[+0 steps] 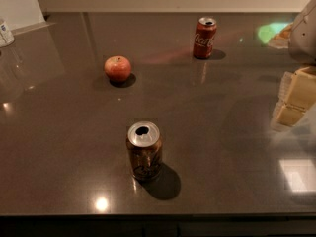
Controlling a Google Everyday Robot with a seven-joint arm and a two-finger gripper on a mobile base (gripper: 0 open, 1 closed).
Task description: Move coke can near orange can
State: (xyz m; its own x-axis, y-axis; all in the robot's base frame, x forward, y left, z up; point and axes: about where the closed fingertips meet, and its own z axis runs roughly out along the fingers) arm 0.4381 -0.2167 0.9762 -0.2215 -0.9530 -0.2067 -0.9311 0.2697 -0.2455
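Note:
The red coke can (204, 37) stands upright at the back of the dark countertop (222, 132), right of centre. The brownish-orange can (144, 151) stands upright near the front edge, its silver top opened. The two cans are far apart. My gripper (295, 100) shows as pale yellowish blocks at the right edge of the view, well to the right of both cans and touching neither. It holds nothing that I can see. Part of the grey arm (303, 31) shows above it.
A red apple (117, 68) sits at the back left, between the two cans and off to the side. A white container (5, 32) stands at the far left edge. A wall runs along the back of the counter.

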